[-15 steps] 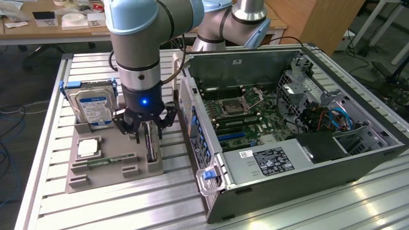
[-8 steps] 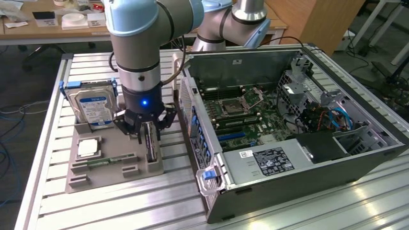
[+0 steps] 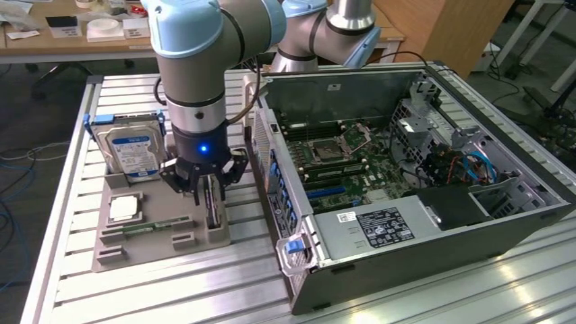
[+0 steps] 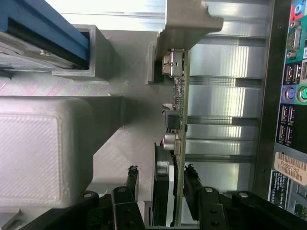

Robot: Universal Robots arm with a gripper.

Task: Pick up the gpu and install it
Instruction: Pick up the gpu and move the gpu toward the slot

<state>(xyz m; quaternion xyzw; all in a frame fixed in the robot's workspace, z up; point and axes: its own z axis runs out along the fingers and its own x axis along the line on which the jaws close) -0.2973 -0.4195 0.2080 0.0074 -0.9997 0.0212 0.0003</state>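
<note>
One gpu (image 4: pixel 181 120) on edge, long axis level, end effector (image 4: pixel 161 172) astride

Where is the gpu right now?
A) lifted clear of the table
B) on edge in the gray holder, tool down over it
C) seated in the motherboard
B: the gpu stands on edge in the gray holder, with the tool down around it.
</note>
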